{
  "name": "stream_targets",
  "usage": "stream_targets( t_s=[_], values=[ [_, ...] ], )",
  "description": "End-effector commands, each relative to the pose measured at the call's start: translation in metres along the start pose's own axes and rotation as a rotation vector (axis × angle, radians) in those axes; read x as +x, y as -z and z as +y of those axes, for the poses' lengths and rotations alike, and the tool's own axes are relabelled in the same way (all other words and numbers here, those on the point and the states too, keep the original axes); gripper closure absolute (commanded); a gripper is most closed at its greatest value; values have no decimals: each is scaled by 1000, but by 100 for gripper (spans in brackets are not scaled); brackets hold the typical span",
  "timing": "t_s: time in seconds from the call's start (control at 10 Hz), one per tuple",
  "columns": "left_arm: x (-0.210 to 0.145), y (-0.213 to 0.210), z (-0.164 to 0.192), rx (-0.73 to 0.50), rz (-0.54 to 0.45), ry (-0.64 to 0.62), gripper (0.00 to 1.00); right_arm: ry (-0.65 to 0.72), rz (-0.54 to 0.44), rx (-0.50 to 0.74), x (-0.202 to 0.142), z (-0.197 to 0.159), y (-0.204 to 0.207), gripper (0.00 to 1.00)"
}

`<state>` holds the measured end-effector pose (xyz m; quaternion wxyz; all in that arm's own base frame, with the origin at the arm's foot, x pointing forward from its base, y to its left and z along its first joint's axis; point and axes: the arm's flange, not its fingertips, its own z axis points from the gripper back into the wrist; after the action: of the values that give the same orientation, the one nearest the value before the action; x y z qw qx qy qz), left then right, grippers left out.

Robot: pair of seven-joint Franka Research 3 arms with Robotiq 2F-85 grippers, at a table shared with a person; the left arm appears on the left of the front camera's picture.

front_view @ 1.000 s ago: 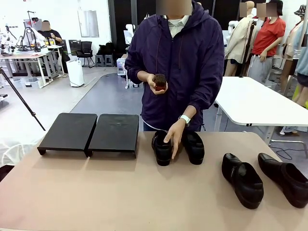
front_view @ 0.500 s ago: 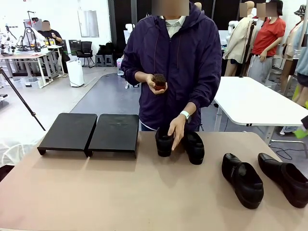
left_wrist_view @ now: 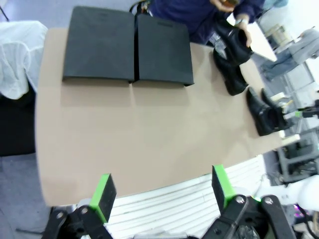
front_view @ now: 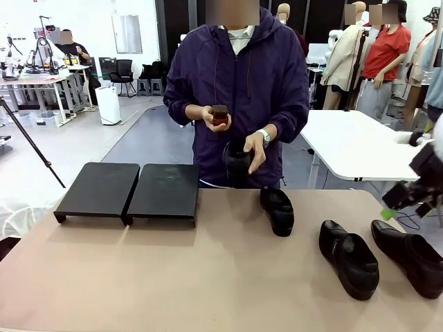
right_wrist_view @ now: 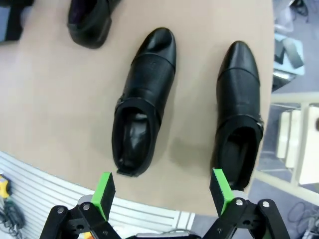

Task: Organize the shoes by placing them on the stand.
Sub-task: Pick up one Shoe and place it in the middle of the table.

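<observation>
My right gripper (right_wrist_view: 162, 191) is wide open and empty, hovering over two glossy black leather slip-on shoes (right_wrist_view: 142, 99), probably lining up a grab. My left gripper (left_wrist_view: 162, 188) is open and empty too.

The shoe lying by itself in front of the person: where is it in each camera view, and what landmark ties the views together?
Front view: the lone shoe lies right of centre, near the table's far edge.
Left wrist view: upper right, below the shoe in the person's hand.
Right wrist view: top left corner, cut off by the picture's edge.
Shared landmark: the pair of shoes toward the table's right end.
</observation>
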<state>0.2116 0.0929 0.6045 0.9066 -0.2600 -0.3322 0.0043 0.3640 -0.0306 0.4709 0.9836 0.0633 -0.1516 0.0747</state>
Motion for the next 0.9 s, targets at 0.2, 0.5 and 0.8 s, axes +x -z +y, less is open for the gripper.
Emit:
stream_targets(
  t_s=[0.2, 0.5, 0.8],
  values=[
    [2, -1, 0, -15, -3, -6, 0, 66, 17, -5, 5, 8, 78, 0],
    [2, -1, 0, -15, -3, -6, 0, 70, 84, -1, 11, 15, 107, 0],
    [2, -1, 0, -15, -3, -6, 0, 90, 115, -27, 7, 18, 123, 0]
  ],
)
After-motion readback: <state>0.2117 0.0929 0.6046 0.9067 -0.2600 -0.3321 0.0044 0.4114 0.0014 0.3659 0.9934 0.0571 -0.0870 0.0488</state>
